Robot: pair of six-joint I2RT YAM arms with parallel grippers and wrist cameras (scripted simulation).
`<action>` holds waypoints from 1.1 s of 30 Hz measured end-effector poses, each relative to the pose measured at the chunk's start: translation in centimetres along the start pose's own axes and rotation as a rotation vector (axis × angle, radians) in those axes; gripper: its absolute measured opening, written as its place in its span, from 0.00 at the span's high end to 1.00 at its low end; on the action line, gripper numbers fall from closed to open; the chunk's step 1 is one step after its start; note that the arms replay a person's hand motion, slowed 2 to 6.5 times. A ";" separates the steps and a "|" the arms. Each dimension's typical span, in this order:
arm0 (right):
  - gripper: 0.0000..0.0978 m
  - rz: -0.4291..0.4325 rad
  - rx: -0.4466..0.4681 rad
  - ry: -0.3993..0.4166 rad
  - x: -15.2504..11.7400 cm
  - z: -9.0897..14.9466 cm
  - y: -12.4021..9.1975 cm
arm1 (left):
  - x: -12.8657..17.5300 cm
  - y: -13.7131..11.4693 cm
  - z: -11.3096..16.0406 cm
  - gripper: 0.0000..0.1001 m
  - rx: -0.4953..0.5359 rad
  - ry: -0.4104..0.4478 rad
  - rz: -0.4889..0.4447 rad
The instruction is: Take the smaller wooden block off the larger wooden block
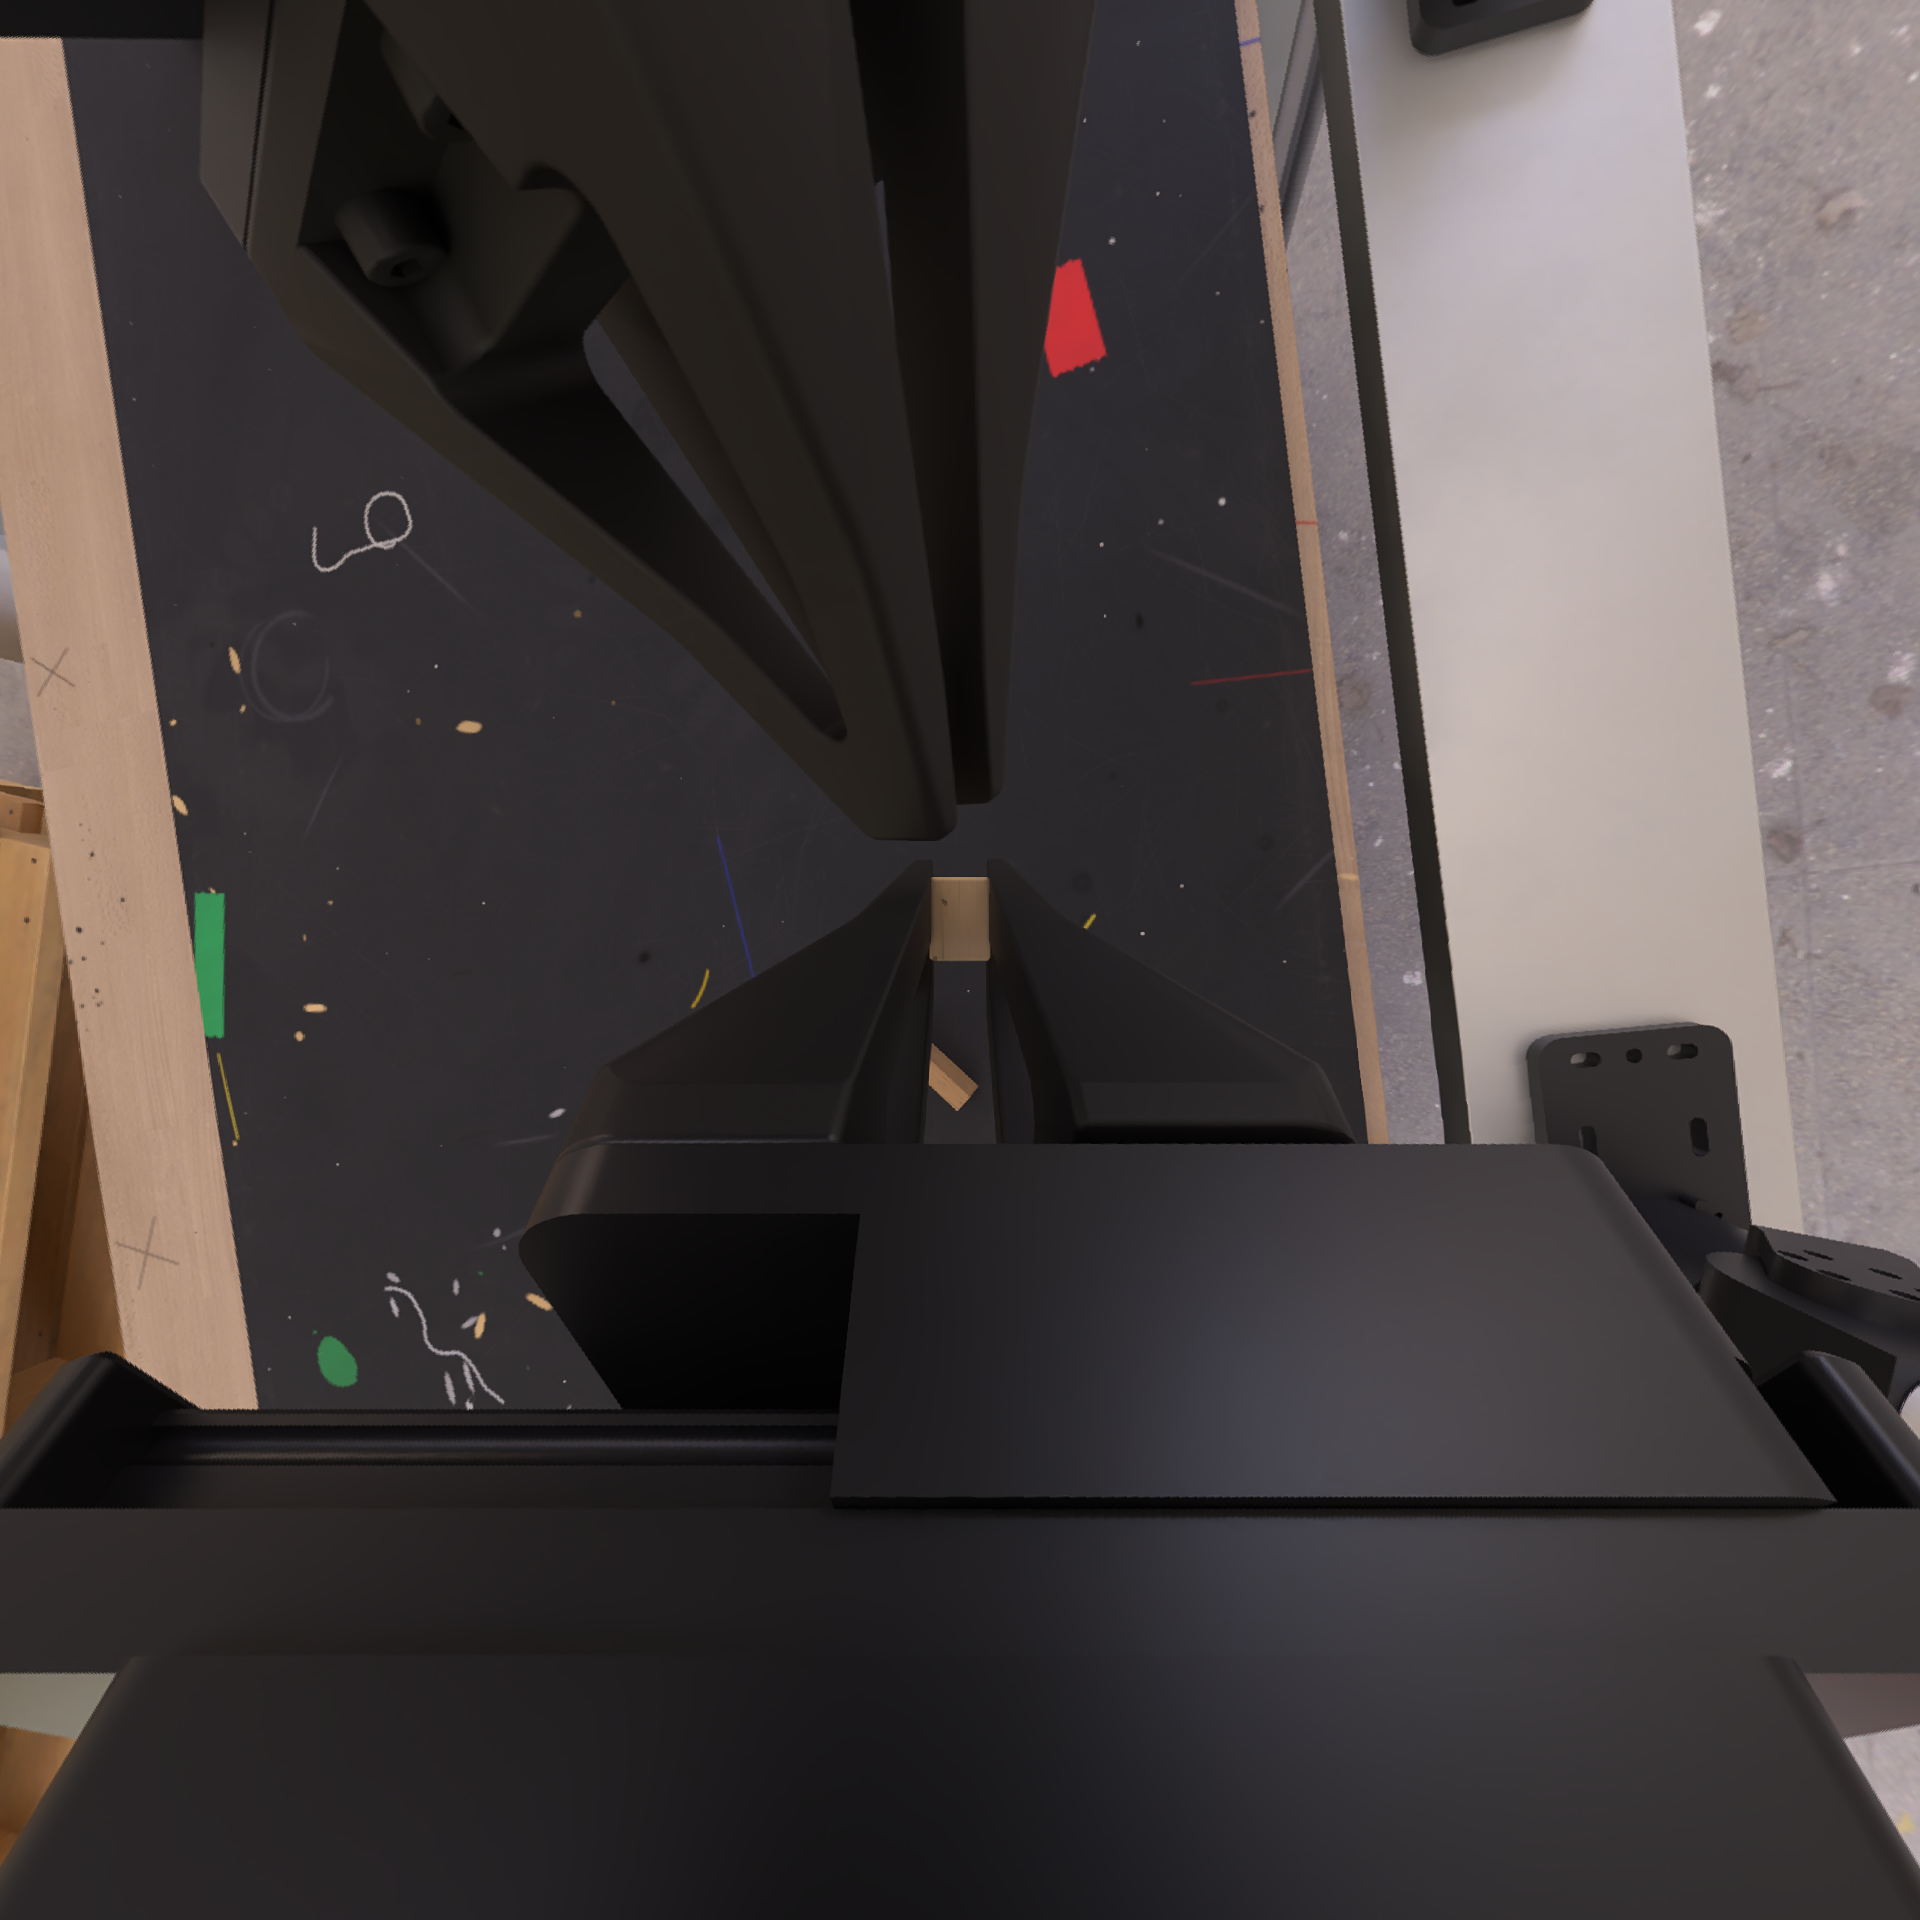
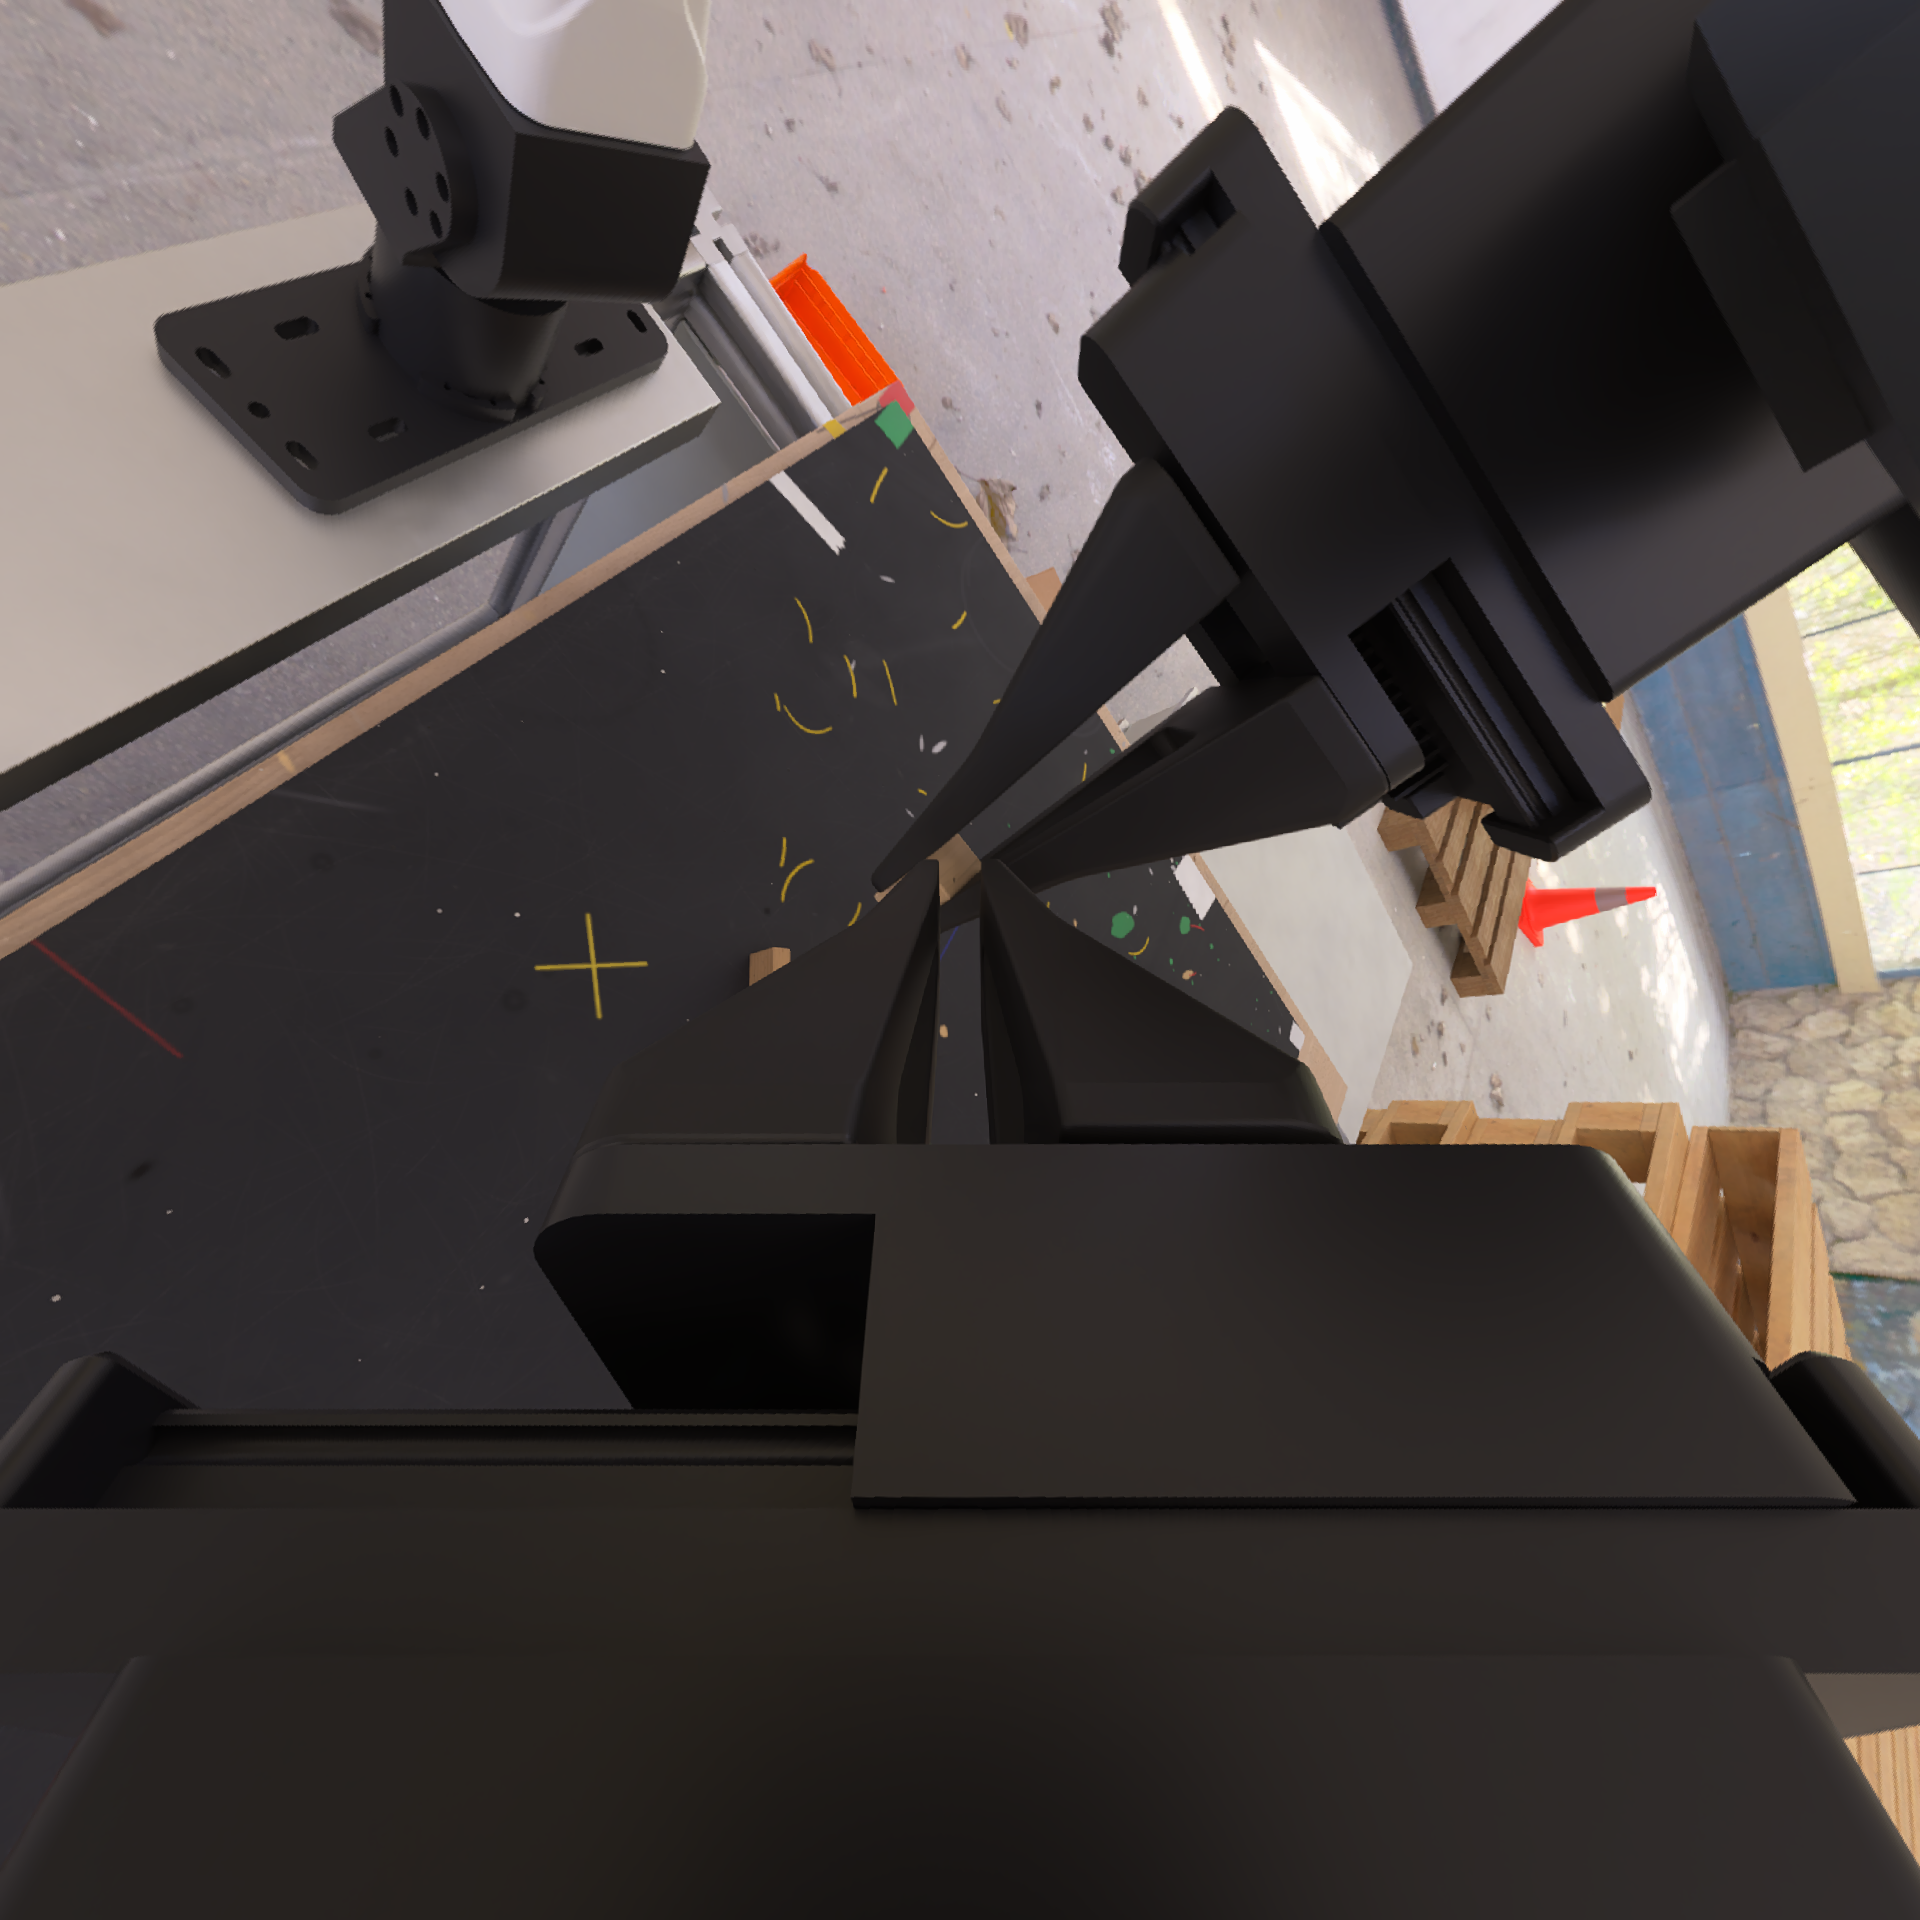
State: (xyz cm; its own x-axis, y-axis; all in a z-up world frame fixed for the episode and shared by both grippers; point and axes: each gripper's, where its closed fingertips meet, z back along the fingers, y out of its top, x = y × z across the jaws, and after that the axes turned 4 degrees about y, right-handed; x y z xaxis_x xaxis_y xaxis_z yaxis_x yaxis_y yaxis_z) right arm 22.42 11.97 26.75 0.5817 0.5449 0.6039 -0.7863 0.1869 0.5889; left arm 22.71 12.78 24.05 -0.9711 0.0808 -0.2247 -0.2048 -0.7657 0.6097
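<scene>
A small wooden block [image 1: 958, 917] sits between the fingertips of my left gripper [image 1: 961, 875], which is shut on it above the black table [image 1: 520, 831]. My right gripper [image 1: 945, 821] reaches in from the opposite side, with its tips right at the block. In the right wrist view the block [image 2: 961, 864] shows just at the tips of my right gripper [image 2: 959, 871]. Its jaws stand narrowly apart, and I cannot tell whether they pinch the block. A second wooden block [image 1: 952, 1081] lies on the table, mostly hidden by fingers, and also shows in the right wrist view [image 2: 769, 964]. I cannot tell which block is larger.
A pale wooden plank [image 1: 94, 727] runs along one table edge. A grey bench [image 1: 1558, 520] with a black arm base [image 2: 416, 343] runs along the other. Red tape [image 1: 1072, 317] and green tape [image 1: 210, 961] mark the table. Pallets [image 2: 1465, 904] and a cone [image 2: 1569, 904] lie on the floor beyond.
</scene>
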 end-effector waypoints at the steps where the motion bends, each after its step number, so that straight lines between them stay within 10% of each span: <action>1: 0.93 -0.002 -0.004 -0.004 0.1 0.0 -0.1 | 0.0 0.0 0.0 0.92 0.000 0.000 0.000; 12: 0.83 -0.129 -0.001 -0.116 1.5 1.1 -1.7 | -0.4 -0.2 0.0 0.92 0.000 0.000 0.023; 23: 0.54 -0.448 0.065 -0.349 2.2 3.4 -4.2 | -1.5 -0.8 0.6 0.92 0.010 0.034 0.108; 33: 0.48 -0.724 0.253 -0.539 1.3 4.5 -7.0 | -2.2 -1.1 0.6 0.92 0.015 0.051 0.148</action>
State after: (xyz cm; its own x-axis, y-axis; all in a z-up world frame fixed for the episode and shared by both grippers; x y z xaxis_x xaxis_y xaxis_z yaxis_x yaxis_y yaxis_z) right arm 29.58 7.66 25.87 0.9796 -0.0990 0.1747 -0.1632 0.1140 0.9800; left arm 25.03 13.82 24.35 -0.9834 -0.0649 -0.1694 -0.0620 -0.7573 0.6501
